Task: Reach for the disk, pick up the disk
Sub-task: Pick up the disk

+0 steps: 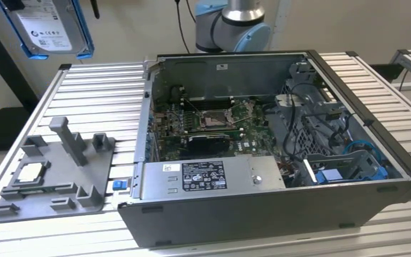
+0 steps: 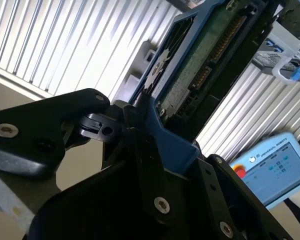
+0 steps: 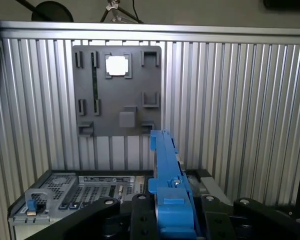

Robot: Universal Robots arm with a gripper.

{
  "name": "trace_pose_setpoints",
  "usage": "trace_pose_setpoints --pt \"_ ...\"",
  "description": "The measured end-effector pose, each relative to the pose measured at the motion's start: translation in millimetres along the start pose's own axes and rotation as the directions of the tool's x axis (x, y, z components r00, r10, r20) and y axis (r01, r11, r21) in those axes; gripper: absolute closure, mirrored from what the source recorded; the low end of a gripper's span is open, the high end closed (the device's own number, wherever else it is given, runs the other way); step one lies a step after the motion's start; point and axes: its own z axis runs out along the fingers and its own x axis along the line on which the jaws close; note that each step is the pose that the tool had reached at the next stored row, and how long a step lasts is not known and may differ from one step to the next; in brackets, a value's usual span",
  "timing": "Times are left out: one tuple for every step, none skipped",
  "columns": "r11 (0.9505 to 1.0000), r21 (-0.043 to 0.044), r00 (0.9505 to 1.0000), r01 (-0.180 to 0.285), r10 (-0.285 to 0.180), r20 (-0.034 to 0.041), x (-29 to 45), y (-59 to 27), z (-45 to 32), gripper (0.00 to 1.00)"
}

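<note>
My claw [image 3: 172, 207] is pinching the disk [image 1: 52, 24] between its fingers by the blue frame [image 3: 165, 160], well above the desk [image 3: 215, 100]; I judge it stiff, weighty, shock-sensitive, best gripped on the frame.

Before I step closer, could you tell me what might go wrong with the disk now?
The fingers clamp the disk by one end of its blue frame, so it could slip or tilt. It hangs over the table; a drop might hit the grey fixture plate or the processor chip.
</note>
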Motion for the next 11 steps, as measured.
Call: trace_pose_setpoints --pt "1.0 0.0 1.0 0.0 0.0 0.0 0.0 -2.1 0.3 1.0" --pt "1.0 0.0 1.0 0.0 0.0 0.0 0.0 -4.2 0.6 1.0" --pt "1.0 0.0 1.0 0.0 0.0 0.0 -0.1 -6.4 0.9 1.0" --pt "1.0 0.0 1.0 0.0 0.0 0.0 -0.1 -8.5 1.2 1.0" --pt "1.0 0.0001 1.0 0.0 0.0 0.0 -0.1 -10.7 1.6 1.0" --pt "1.0 0.0001 1.0 0.0 0.0 0.0001 -0.1 -12.8 1.9 1.0" --pt "1.0 0.0 1.0 0.0 0.0 0.0001 -0.1 -15.0 2.2 1.0" --pt "1.0 0.0 1.0 0.0 0.0 0.0 -0.1 -17.1 2.4 1.0" --pt "1.0 0.0 1.0 0.0 0.0 0.0 -0.1 -19.3 2.7 1.0" --pt "1.0 0.0 1.0 0.0 0.0 0.0 -0.1 -21.5 3.1 1.0" --pt "1.0 0.0 1.0 0.0 0.0 0.0 -0.2 -23.7 3.4 1.0"
